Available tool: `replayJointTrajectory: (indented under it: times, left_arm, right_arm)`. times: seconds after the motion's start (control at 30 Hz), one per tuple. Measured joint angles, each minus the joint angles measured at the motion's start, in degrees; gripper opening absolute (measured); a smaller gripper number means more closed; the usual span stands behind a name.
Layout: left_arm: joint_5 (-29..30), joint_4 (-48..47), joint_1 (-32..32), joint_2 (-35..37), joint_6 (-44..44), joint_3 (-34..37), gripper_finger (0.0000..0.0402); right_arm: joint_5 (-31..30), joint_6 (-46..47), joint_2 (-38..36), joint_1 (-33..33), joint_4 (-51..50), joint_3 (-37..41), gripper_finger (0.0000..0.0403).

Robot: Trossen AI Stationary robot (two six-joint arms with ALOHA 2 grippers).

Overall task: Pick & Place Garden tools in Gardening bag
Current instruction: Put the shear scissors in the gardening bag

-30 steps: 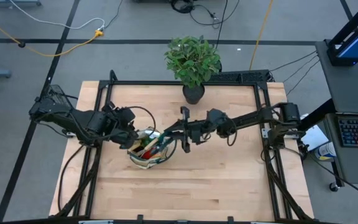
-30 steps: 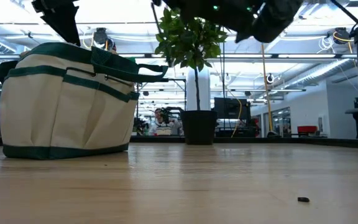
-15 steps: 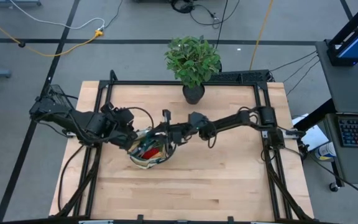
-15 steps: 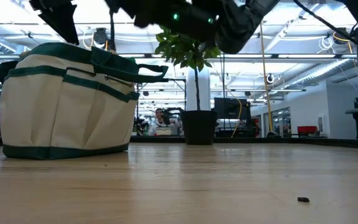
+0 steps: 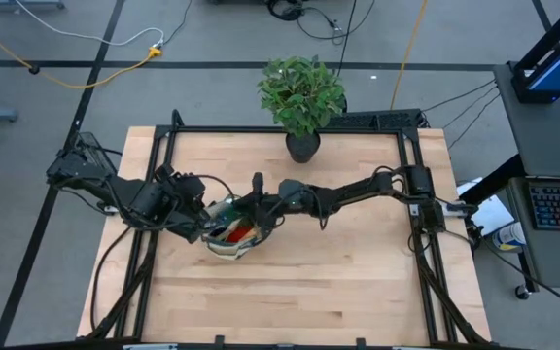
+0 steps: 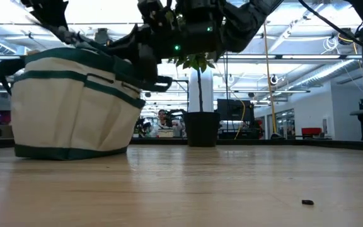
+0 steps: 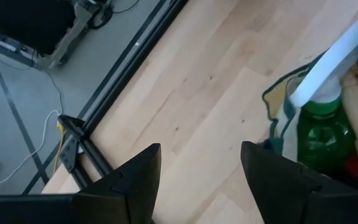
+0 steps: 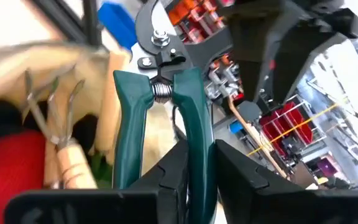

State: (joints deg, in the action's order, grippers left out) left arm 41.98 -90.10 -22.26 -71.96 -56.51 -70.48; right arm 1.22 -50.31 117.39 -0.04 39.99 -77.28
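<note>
The beige gardening bag (image 5: pixel 224 249) with green trim (image 6: pixel 74 107) stands on its base at the table's middle left. Inside show a green spray bottle (image 7: pixel 319 140), a wooden-handled rake (image 8: pixel 58 115) and something red (image 8: pixel 11 168). My right gripper (image 5: pixel 264 206) reaches over the bag's right rim, shut on green-handled pruners (image 8: pixel 166 93). My left gripper (image 7: pixel 201 177) hangs open beside the bag's left rim (image 5: pixel 200 222), over bare table, with nothing between its fingers. My right gripper pinches one green handle of the pruners (image 8: pixel 195 140) between its two fingers. The other handle (image 8: pixel 129 137) stands free beside them. The fingers come level from the table's right side and lie along the handle, blades ahead. The pruners are lifted clear, over the bag's opening.
A potted leafy plant (image 5: pixel 301 92) stands at the table's far edge, its black pot (image 6: pixel 200 129) behind the bag. A small dark bit (image 6: pixel 307 202) lies on the near wood. The table's near half and right side are bare wood.
My right gripper has gone toward the table's left edge and down, tipping to level. It has carried the pruners from right of the bag to over its opening. In the low view the bag has shifted a little.
</note>
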Motion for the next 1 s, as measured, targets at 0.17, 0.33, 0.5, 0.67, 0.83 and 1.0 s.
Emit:
replayJointTrajectory:
  times: [0.17,0.33,0.5,0.67,0.83,1.0]
  left_arm:
    - [-0.1,0.1,-0.4,0.0,-0.9,0.0,0.0227]
    - [-0.2,0.1,-0.4,0.0,-1.5,0.0,0.0227]
    - [-0.3,0.1,-0.4,0.0,-2.5,0.0,0.0227]
    - [-1.0,0.1,-0.4,0.0,-2.8,0.0,0.0227]
    - [-1.0,0.2,-0.4,0.0,-4.0,0.0,0.0227]
    - [-1.0,0.2,-0.4,0.0,-4.3,0.0,0.0228]
  right_arm:
    - [-5.9,-10.0,-1.6,1.1,-5.0,0.4,0.0063]
    - [-9.2,-18.6,-2.0,1.0,-10.9,0.4,0.0061]
    - [-9.7,-19.8,-2.0,1.3,-11.6,0.4,0.0079]
    - [-15.1,-20.7,-1.9,1.3,-11.2,0.4,0.0107]
    - [-13.4,-20.9,-1.9,2.2,-12.3,0.4,0.0137]
    - [-15.4,-20.6,-1.9,4.2,-13.5,0.4,0.0169]
